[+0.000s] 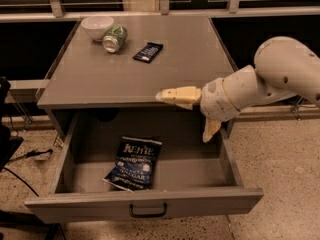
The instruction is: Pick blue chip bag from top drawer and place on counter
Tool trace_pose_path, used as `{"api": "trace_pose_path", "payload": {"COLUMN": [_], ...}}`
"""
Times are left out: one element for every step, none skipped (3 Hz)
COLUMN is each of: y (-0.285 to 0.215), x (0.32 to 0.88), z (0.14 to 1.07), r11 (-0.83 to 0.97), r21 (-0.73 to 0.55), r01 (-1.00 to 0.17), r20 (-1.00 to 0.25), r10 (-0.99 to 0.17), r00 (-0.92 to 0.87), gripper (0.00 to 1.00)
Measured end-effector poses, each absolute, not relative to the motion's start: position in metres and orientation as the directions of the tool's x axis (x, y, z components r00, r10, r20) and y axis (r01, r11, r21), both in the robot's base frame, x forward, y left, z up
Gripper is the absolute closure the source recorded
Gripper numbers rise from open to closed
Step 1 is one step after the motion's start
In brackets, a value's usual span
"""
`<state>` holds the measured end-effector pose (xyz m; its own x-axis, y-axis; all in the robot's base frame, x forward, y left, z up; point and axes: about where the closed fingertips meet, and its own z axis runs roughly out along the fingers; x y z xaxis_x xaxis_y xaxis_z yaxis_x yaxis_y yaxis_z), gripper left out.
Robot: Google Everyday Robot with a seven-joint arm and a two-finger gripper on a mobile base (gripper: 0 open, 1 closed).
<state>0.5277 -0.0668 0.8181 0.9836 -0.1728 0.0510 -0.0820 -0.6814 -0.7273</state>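
Observation:
The blue chip bag lies flat on the floor of the open top drawer, left of its middle, with the white "Kettle" lettering facing up. My gripper hangs over the right part of the drawer, at the counter's front edge, up and to the right of the bag and apart from it. It is open and empty: one finger points left along the counter edge, the other points down. The grey counter lies above the drawer.
At the back left of the counter stand a white bowl, a green can on its side and a small dark snack bar wrapper. My arm reaches in from the right. Cables lie on the floor at the left.

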Motion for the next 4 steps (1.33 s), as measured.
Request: {"api": "trace_pose_path", "payload": {"y": [-0.06, -0.048, -0.038, -0.031], "x": [0.524, 0.521, 0.522, 0.524], "z": [0.806, 0.783, 0.765, 0.752], "r11": [-0.688, -0.678, -0.642, -0.556], "r21": [-0.72, -0.727, -0.759, -0.826], "r01": [-0.093, -0.11, -0.107, -0.093], "r20": [0.044, 0.018, 0.006, 0.003], "r10": [-0.178, -0.178, -0.171, -0.169], "r00": [0.983, 0.984, 0.985, 0.986], "gripper": [0.0, 0.0, 0.0, 0.0]}}
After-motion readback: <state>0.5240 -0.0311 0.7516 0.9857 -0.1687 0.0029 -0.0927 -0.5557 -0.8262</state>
